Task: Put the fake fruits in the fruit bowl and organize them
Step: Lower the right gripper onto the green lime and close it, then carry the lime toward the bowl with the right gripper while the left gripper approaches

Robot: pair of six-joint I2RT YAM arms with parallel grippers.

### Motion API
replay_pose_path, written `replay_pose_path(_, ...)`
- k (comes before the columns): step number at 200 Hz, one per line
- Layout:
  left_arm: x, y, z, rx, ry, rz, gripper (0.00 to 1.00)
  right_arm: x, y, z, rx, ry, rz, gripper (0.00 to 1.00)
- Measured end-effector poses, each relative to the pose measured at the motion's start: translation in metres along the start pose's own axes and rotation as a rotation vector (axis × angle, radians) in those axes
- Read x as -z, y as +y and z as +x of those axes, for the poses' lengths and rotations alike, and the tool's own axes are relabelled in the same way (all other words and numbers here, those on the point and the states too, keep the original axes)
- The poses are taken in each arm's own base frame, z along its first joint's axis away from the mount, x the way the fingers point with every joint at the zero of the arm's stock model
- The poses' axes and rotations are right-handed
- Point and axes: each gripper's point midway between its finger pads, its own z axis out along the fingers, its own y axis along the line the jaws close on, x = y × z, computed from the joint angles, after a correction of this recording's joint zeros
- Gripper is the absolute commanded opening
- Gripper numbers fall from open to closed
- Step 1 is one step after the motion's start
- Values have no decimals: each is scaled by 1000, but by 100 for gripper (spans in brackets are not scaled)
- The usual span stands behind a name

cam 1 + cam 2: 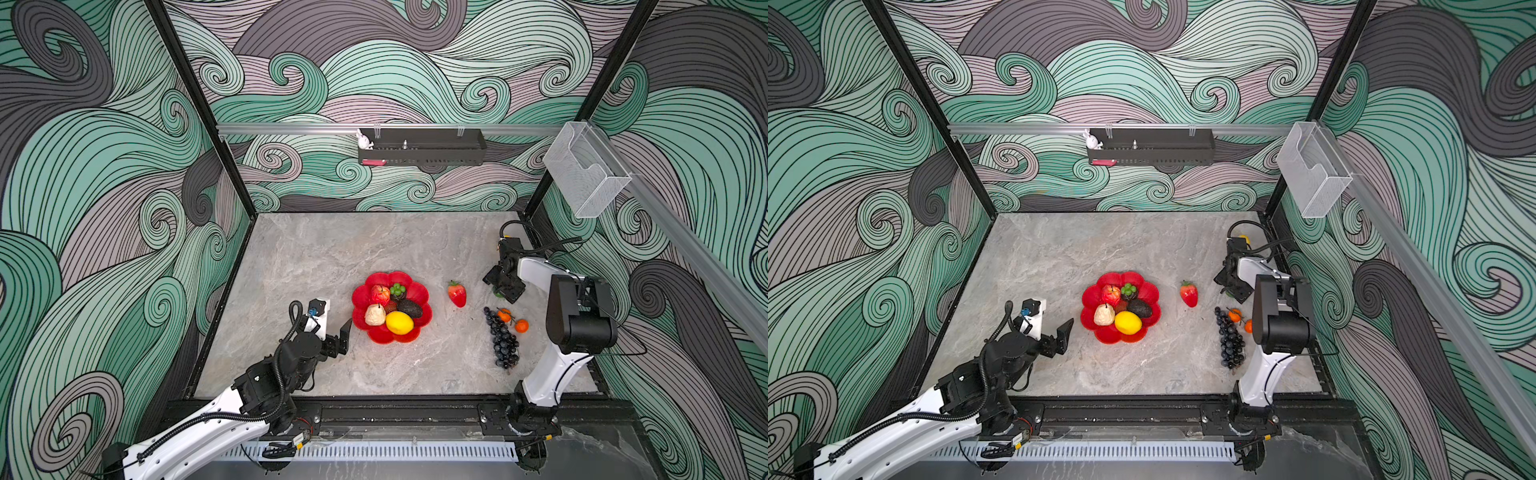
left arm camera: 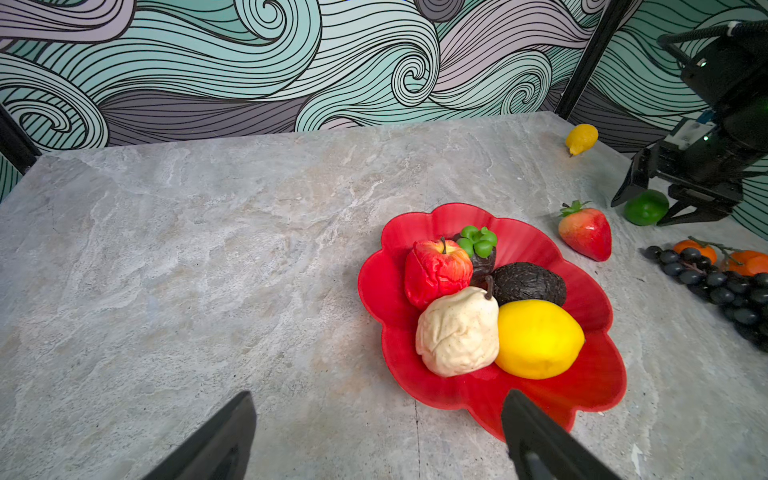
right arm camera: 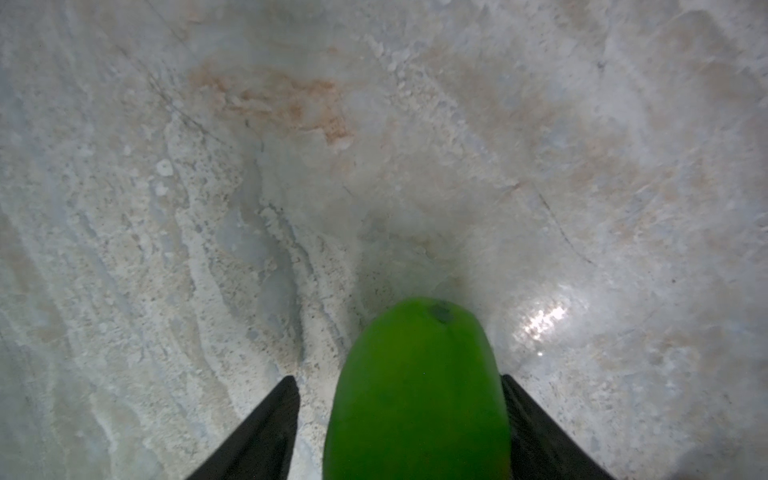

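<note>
Nearest, just left of the shallow glossy red flower-shaped bowl (image 1: pixel 380 336) on the grey marbled tabletop (image 1: pixel 311 257), the left gripper (image 2: pixel 380 395) hangs with its black fingers spread wide, holding nothing. The bowl holds a large yellow plastic lemon (image 1: pixel 400 322), a beige pear (image 1: pixel 375 315), a dark pebbled avocado (image 1: pixel 409 308), a red apple (image 1: pixel 380 294) and a dark fruit with a green cap (image 1: pixel 397 289).

Right of the bowl lie a dark grape bunch (image 1: pixel 503 340) and two tiny oranges (image 1: pixel 504 315), with a red strawberry (image 1: pixel 457 294) closer to the bowl. Further right of it, the right gripper (image 3: pixel 399 376) straddles a smooth green fruit (image 3: pixel 415 395) on the table, one finger touching it and a gap at the other. A small yellow lemon (image 2: pixel 582 139) sits far beyond the bowl, in the back right corner.
</note>
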Motion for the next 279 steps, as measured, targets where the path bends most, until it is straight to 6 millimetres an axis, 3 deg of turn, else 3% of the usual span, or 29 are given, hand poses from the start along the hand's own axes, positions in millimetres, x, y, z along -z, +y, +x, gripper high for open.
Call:
replay_pose_path(49,-1,0,1,-2,3,-1,94,11,-1,5,27,-7,-36,45)
replay_pose_path(95,-2,-1,2,-6,9,-2,95,38,11,7,58,-29,-152,44)
replay_pose_path(115,-7,-2,7,-20,29,-9,95,76,25,18,120,-59,-277,44)
replay_pose_path(133,-12,-3,16,-45,68,-22,95,130,60,34,265,-137,-435,44)
replay_pose_path(152,-17,-5,24,-62,100,-24,95,186,95,68,447,-211,-625,43)
replay_pose_path(167,-20,-7,27,-57,120,-17,95,208,106,101,563,-229,-732,43)
replay_pose_path(192,-22,-12,26,-21,161,-14,95,204,108,155,712,-196,-812,43)
replay_pose_path(226,-22,-28,-2,77,186,12,95,186,103,225,915,-146,-858,43)
replay_pose_path(245,-23,-38,-14,138,210,53,95,190,107,244,1008,-178,-883,43)
replay_pose_path(279,-29,-47,-24,233,283,122,95,202,122,251,1083,-285,-927,43)
